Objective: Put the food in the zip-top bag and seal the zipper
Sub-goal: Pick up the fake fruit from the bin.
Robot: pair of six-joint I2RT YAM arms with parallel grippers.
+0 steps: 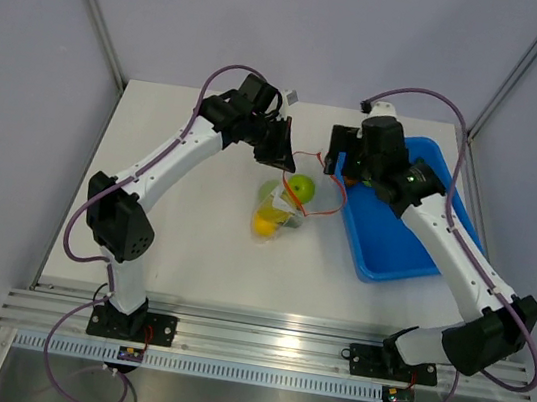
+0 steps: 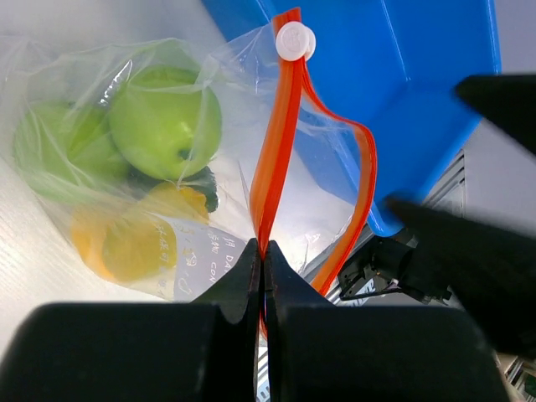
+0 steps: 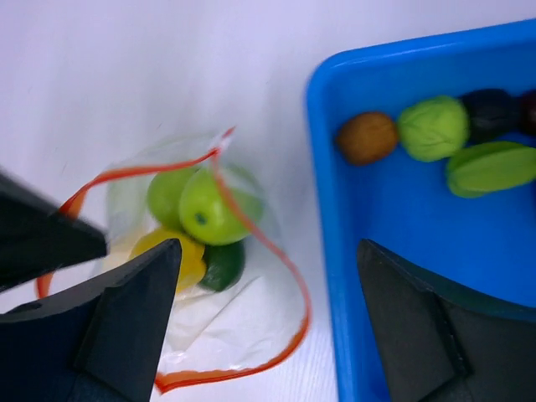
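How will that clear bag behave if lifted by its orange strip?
Probably floppy: the crinkled zip-top bag sags around the green apple. Likely bottom-heavy: the apple lies deep inside. Held only by the zipper, it may swing.

Zip-top bag [image 1: 283,206] left of tray [image 1: 393,250]

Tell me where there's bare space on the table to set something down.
Bare table lies between the zip-top bag and the arm bases, and left of the left arm. The near half of the blue tray is bare too. Crowded: around the bag's mouth, where the left gripper pinches the zipper and the right gripper hangs open.
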